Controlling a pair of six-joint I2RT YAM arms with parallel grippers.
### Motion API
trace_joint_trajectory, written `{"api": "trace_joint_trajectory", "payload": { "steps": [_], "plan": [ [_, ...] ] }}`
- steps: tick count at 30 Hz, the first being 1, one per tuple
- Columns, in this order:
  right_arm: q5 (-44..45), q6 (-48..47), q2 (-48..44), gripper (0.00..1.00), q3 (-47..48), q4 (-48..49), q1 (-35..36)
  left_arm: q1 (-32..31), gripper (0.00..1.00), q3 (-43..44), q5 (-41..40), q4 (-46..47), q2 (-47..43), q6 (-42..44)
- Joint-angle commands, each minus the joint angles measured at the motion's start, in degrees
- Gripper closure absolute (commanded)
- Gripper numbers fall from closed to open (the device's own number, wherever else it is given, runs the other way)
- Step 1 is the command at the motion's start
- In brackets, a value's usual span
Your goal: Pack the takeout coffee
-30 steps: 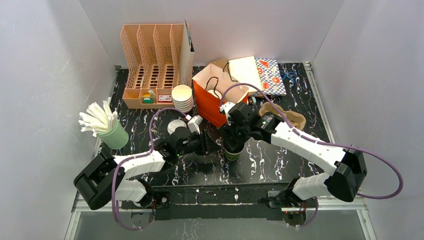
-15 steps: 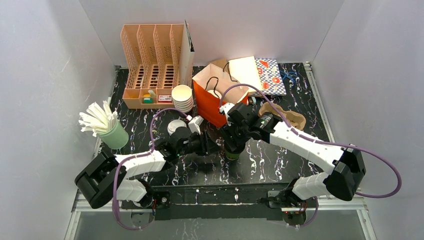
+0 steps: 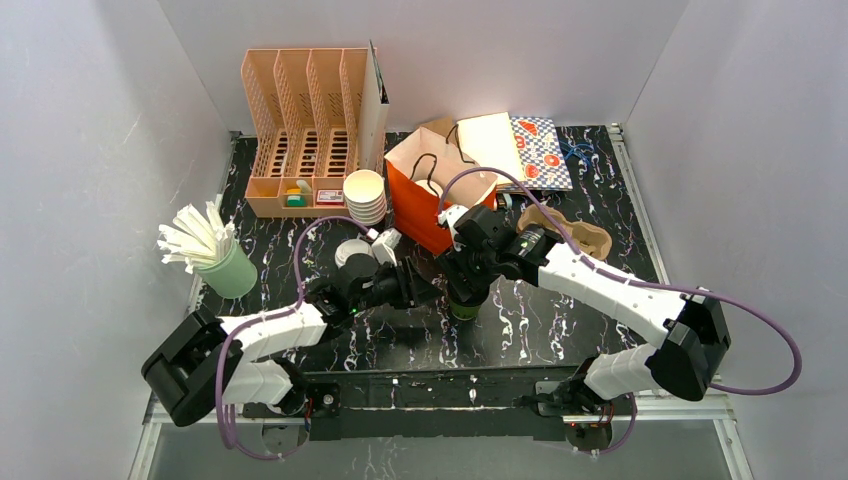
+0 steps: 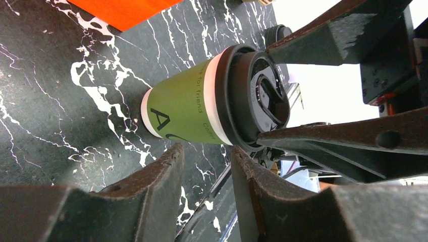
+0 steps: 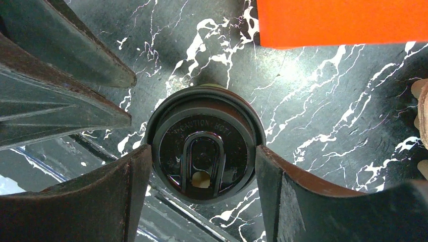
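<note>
— Two sides could lift: which one?
— Your right gripper (image 5: 202, 151), clamped on the black lid (image 5: 202, 126) of the green coffee cup (image 4: 181, 108) standing mid-way across the table (image 3: 560, 320). Raise it slowly, since a lid can pop off. Your left gripper (image 4: 207, 154) stands parted and holds nothing.

We look straight down on the black-lidded cup (image 5: 202, 151) between our right fingers (image 5: 113, 201).
Both fingers touch the lid's rim on opposite sides, and the cup stands upright on the dark marbled table (image 5: 323, 121). Our left fingers (image 5: 60, 101) sit just beside it at upper left. An orange bag (image 5: 343, 20) fills the top right.
</note>
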Motion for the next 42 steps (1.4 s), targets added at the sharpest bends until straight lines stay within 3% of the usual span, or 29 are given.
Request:
{"api": "trace_joint_trajectory", "payload": {
  "steps": [1,13,21,24,31,34,36,42],
  "plan": [
    [-1.1,1.6,0.0,0.29,0.9,-1.7,0.6,0.3,0.62,-0.8,-2.6,-1.4,-3.1,-0.5],
    [-0.7,2.4,-0.7,0.02,4.2,-3.3,1.1,0.3,0.66,0.3,-0.7,-1.1,-2.3,-0.5],
    [1.7,3.6,-3.0,0.02,6.1,-4.0,1.2,0.3,0.69,0.7,-0.3,-1.0,-2.6,-0.6],
    [4.6,6.3,-5.1,0.15,5.8,-4.2,1.2,0.3,0.73,1.1,-0.1,-1.0,-2.4,-0.8],
    [6.3,12.8,-8.0,0.33,2.0,-4.0,0.3,0.3,0.72,2.7,0.4,-1.0,-1.0,-1.6],
    [6.9,15.4,-11.3,0.46,-0.1,-2.6,-2.1,0.2,0.74,3.1,0.5,-1.1,-0.6,-1.6],
    [4.3,15.7,-13.2,0.52,-1.7,-1.1,-5.5,0.2,0.75,3.3,0.8,-1.1,-0.3,-1.6],
    [-6.5,14.2,-15.1,0.57,-6.9,3.4,-13.5,0.2,0.76,4.0,1.3,-1.0,0.6,-1.4]
  ]
}}
